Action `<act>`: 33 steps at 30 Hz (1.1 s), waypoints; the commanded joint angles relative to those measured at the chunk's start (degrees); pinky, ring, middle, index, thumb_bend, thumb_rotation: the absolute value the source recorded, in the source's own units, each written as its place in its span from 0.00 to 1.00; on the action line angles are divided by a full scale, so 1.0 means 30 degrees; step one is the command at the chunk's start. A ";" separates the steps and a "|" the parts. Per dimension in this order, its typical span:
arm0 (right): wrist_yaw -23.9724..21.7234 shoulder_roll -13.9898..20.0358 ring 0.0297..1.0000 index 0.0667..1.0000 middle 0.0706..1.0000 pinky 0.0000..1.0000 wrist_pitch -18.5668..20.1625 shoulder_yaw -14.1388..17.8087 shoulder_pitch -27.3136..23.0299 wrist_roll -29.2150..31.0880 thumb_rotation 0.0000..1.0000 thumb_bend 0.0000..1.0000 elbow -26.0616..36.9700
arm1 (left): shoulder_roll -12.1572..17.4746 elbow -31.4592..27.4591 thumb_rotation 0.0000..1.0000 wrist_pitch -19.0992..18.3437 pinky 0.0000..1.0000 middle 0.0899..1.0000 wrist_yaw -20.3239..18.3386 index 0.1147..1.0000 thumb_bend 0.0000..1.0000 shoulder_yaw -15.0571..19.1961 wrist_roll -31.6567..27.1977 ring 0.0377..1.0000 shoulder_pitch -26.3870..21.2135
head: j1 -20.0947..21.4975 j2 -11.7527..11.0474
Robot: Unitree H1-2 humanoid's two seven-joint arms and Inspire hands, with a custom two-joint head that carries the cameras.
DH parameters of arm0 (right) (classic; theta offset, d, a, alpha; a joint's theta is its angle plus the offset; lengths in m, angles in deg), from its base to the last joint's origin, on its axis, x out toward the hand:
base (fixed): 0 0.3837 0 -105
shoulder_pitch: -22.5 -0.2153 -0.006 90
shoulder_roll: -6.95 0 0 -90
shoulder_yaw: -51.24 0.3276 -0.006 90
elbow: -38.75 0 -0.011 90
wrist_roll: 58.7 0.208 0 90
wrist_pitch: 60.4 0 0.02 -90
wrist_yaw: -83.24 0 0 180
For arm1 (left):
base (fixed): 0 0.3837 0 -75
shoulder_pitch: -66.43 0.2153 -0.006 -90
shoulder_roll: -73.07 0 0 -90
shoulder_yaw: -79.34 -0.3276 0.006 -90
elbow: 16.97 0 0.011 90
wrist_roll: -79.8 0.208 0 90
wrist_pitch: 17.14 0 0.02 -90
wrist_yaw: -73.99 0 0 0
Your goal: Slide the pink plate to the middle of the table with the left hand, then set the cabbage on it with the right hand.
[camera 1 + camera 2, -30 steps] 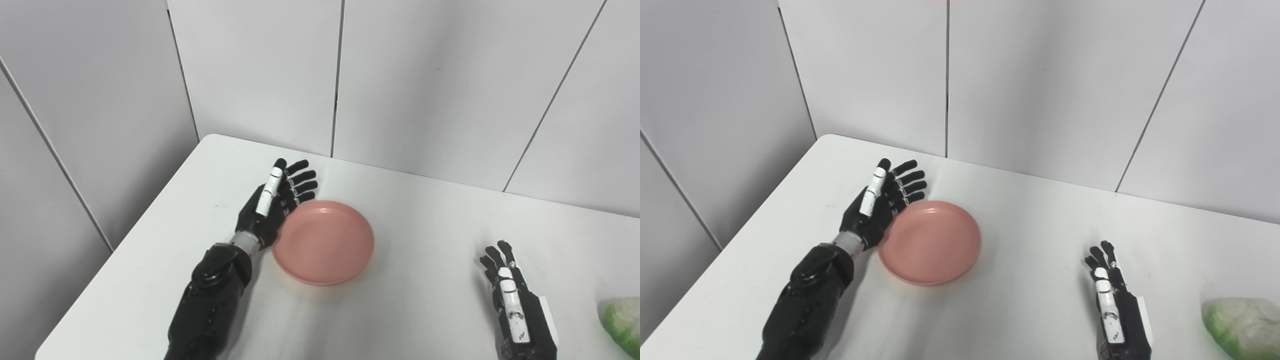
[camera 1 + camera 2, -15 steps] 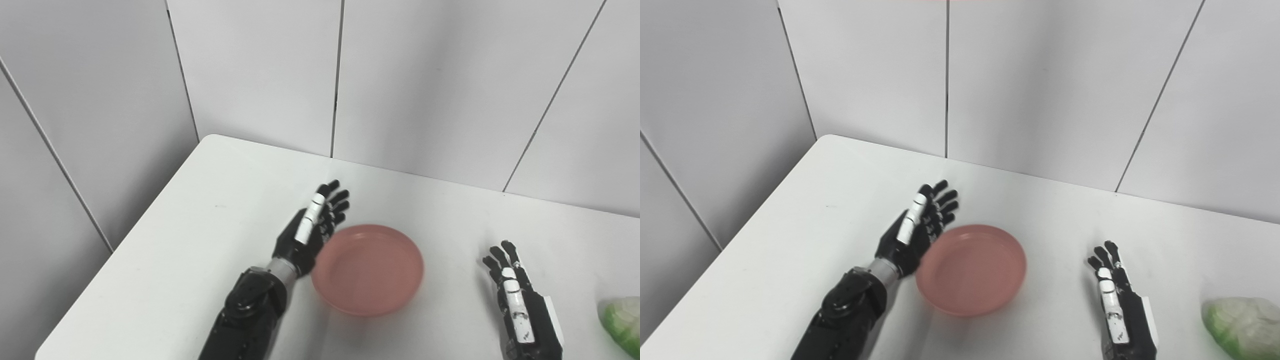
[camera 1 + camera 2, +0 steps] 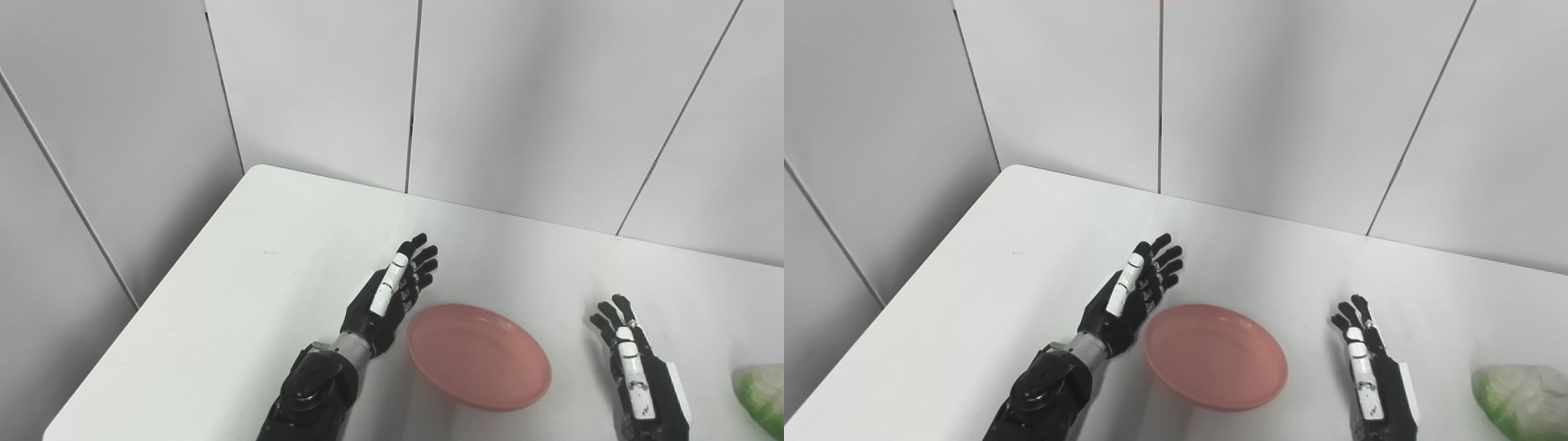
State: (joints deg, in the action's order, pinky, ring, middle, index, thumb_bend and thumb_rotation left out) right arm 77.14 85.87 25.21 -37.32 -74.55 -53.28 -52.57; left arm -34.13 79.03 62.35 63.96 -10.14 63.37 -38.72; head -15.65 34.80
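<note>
Risk of an overshoot: pink plate (image 3: 479,356) tipped up at one side around the desk's (image 3: 245,288) mid-depth, about midway along it, with left hand (image 3: 389,299) spread and empty just off its left rim, whether touching or apart not to be told, so another sideways shove on so smooth a top could send it into right hand (image 3: 637,370), flat, fingers apart, holding nothing, between plate and cabbage (image 3: 1522,392). Cabbage wrapped in clear film by the front right corner, cut off at the view's border, likely slippery under the fingers. Plain glossy white top, otherwise bare; pale grey panelled walls (image 3: 520,92) close behind the back and left edges.
</note>
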 commanded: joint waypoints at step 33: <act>0.1864 -0.1933 0.87 0.93 0.89 0.97 0.2880 -0.0980 -0.0786 -0.2280 0.91 0.63 0.3814 | 0.1666 -0.2805 0.83 -0.0429 1.00 0.96 -0.0919 0.95 0.74 -0.2244 0.1645 0.97 0.1995 | 0.6290 0.2951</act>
State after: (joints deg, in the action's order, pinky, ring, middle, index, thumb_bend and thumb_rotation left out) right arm 82.47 80.61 33.43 -40.54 -75.32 -60.91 -43.61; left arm -29.17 71.02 58.91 62.08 -16.35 67.53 -32.47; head 3.25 43.59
